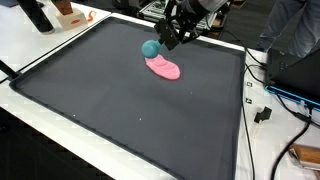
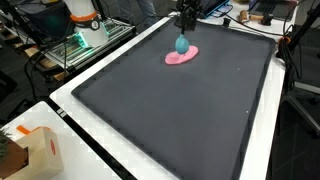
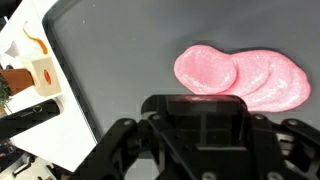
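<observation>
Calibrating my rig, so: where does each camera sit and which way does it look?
Exterior view: raised, off a corner of the black mat, looking across at the claw, teal ball and pink blob.
Exterior view: raised beside a long mat edge, facing the same claw at the far end.
Wrist view: behind the claw, looking down on the blob.
All three share mat and blob.

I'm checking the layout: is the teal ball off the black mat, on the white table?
No, in an exterior view the teal ball shows right by the pink piece, well inside the black mat.
</observation>
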You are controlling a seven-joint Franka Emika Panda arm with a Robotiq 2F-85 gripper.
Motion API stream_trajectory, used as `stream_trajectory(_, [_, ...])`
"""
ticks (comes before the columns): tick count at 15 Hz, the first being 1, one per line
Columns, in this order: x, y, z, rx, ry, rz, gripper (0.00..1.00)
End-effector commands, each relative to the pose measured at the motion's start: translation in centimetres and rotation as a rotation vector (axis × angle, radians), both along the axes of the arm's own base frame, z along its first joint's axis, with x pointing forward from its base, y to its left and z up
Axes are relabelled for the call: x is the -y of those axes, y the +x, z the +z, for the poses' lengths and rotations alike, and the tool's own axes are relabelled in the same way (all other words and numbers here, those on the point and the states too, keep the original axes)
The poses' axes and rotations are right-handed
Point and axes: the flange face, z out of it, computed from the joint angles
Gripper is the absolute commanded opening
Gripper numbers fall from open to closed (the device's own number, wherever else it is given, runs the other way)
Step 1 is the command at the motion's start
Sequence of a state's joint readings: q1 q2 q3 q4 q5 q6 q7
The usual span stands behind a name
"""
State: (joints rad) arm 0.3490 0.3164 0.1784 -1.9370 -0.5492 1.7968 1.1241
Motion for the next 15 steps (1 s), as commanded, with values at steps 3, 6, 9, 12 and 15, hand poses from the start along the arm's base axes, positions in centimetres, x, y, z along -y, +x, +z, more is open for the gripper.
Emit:
stream_trajectory(3, [0.1,0.6,-1.4,0.047,-0.105,-0.058,0.35])
stream_trajectory(6, [0.4,0.9,-2.1,0.052,-0.134,-0.080,0.35])
stream_trajectory(9, [1.0,1.3,-2.7,0.046,-0.158,-0.084,0.35])
stream_trajectory(12, [1.5,1.7,-3.1,0.031,-0.171,-0.083,0.35])
stream_trajectory(15, [2.0,1.9,-3.3,0.019,-0.177,-0.076,0.35])
